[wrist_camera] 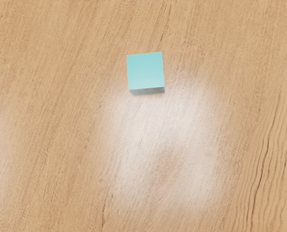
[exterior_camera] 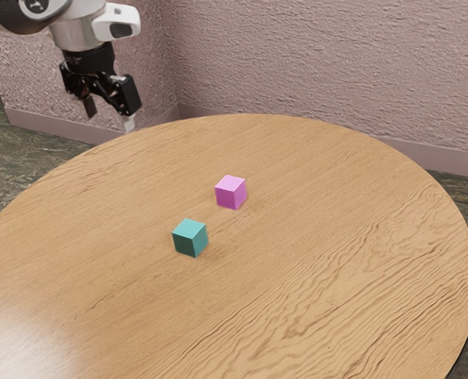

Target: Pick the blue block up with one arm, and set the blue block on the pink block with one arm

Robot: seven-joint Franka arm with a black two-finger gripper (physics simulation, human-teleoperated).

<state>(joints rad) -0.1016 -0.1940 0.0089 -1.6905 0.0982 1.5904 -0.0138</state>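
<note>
Round wooden table (exterior_camera: 336, 300) carries both blocks. Claw (exterior_camera: 109, 117) is held high over the table's far edge, released, fingers apart, nothing gripped.

Step judged: approach, pick not yet begun. Blue block (exterior_camera: 190, 238) (teal-looking cube) is seen well below the claw and well apart from it, toward the exterior view's right. Pink block (exterior_camera: 230, 192) sits near it, not touching, a bit farther from the claw.

Next move: claw to be carried over the blue block, lowered, fingers lined up with two opposite faces.

Blue block lies flat, upright, top face square in the wrist view. As a cube, no long axis is shown; it is turned only slightly.
</note>
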